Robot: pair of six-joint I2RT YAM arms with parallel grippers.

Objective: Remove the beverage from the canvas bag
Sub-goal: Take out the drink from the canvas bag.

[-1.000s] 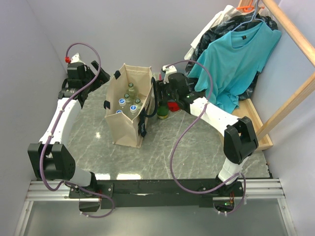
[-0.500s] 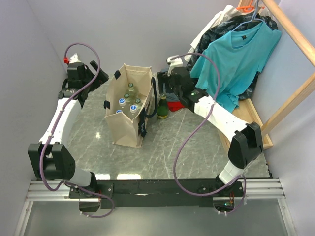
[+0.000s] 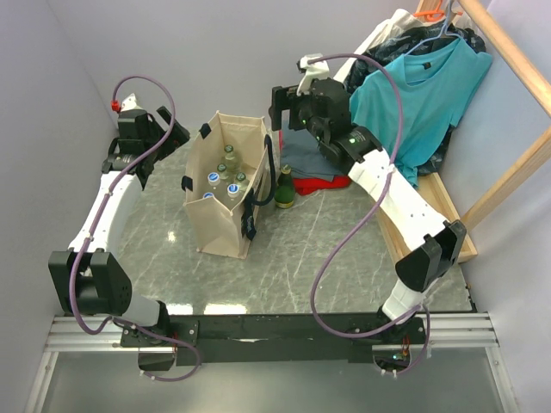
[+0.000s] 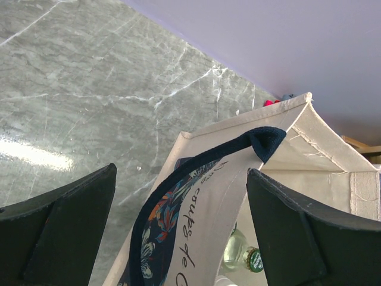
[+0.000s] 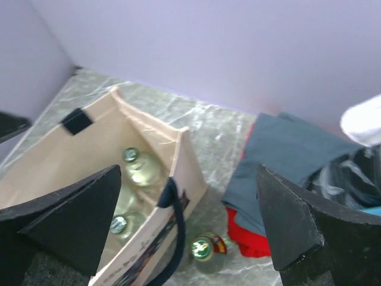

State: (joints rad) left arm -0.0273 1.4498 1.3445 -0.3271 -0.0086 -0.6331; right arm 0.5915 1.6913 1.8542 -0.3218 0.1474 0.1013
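Seen from the top camera, the canvas bag [image 3: 225, 185] stood upright on the marble table [image 3: 327, 249] with several capped bottles [image 3: 222, 179] inside. One green bottle [image 3: 285, 191] stood on the table just beside the bag, at its 3 o'clock, near folded clothes [image 3: 312, 168]. The right gripper [image 5: 189, 173], jaws wide and empty, hung at that bottle's 12 o'clock. The left gripper [image 4: 181, 179], jaws also wide, sat at the bag's 10 o'clock, gripping nothing.

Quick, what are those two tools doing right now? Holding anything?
Left tool: open, holding nothing.
Right tool: open, holding nothing.
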